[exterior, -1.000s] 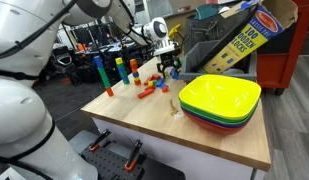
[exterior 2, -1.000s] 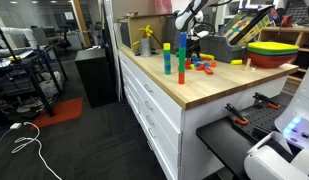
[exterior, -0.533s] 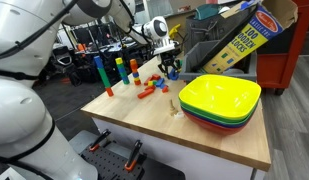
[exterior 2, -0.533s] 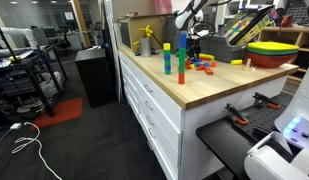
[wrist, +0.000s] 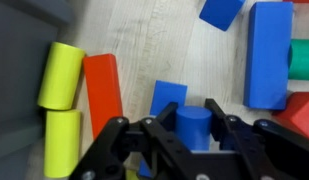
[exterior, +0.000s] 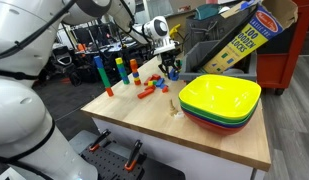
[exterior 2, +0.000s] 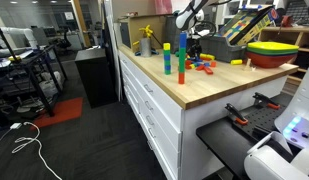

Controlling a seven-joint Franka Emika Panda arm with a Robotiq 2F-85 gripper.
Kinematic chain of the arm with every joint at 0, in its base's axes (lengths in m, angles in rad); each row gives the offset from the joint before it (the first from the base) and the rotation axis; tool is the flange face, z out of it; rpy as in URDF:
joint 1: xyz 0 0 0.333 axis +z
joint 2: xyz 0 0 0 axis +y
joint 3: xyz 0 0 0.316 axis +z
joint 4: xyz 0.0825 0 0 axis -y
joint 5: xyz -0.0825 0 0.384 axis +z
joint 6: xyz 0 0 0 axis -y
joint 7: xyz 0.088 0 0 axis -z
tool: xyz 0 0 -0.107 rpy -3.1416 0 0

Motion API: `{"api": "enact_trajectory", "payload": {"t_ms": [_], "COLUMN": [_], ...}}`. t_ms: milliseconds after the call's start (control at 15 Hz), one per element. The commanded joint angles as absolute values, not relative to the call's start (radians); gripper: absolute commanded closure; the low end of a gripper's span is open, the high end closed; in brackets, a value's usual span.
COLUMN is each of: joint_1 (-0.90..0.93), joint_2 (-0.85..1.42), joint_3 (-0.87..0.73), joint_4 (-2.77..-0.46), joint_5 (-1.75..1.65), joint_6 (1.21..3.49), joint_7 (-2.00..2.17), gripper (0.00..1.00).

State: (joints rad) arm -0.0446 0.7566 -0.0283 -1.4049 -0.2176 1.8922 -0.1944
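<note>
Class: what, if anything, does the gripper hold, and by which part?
The gripper is shut on a blue cylinder, gripped across its curved sides, with its round end facing the wrist camera.

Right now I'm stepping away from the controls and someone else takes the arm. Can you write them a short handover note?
Gripper: shut on the blue cylinder.
Where: low over the table, among loose blocks. A blue square block lies right against the cylinder, with a red block and two yellow cylinders beside it. The stacked bowls stand apart.
Done: the grasp is made.
Left: the cylinder looks not yet lifted. Raise it straight up, since its neighbours are close.
</note>
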Motion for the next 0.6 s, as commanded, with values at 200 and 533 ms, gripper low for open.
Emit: {"api": "enact_trajectory", "payload": {"t_ms": [200, 533], "joint_1": [-0.029, -0.011], "joint_2": [0.602, 0.458], "joint_3": [-0.074, -0.084], "joint_4": [-1.56, -1.706], "joint_5": [-0.281, -0.388], "joint_6": [1.85, 1.79], "joint_7": [-0.169, -0.167], "gripper": [0.91, 0.91]}}
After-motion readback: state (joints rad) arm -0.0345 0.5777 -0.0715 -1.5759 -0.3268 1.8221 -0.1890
